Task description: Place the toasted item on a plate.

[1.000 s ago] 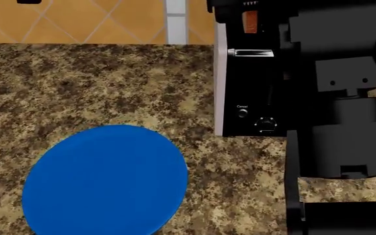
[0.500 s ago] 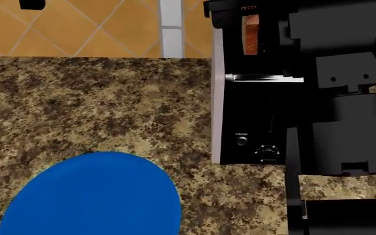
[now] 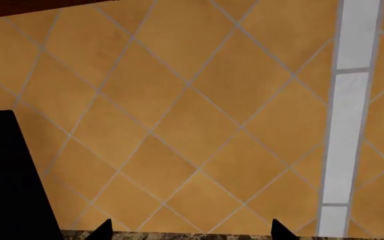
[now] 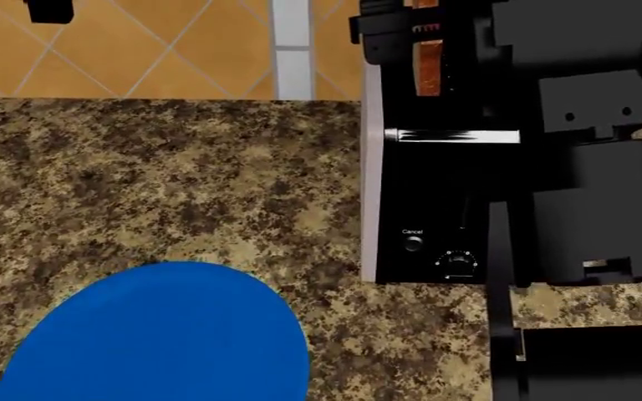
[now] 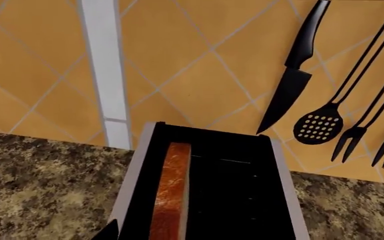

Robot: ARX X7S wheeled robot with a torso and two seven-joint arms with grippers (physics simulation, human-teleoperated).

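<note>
Progress: I judge the task barely begun; the toasted item stands on edge in a slot of the toaster, and nothing lies on the plate.
Left to do: grip the slice, lift it clear of the slot, carry it toward 7 o'clock across the counter and set it on the plate.
Toast location: in the slot nearer the plate, at about 1 o'clock in my head view, well apart from the plate.
Right gripper: I see only one dark fingertip in my wrist view, just beside the slot; it holds nothing I can see, and how wide it stands I cannot tell.
Left gripper: two dark tips spread wide apart, nothing between them, facing the tiled wall.
Toast: thick, orange-brown crust, rough mottled look.
Toaster: black boxy body, silver sides, a dial and button on its end.
Plate: flat, round, plain bright blue.
Counter: speckled brown granite.
Wall: orange diamond tiles, one pale strip; a black knife and utensils hang there.
</note>
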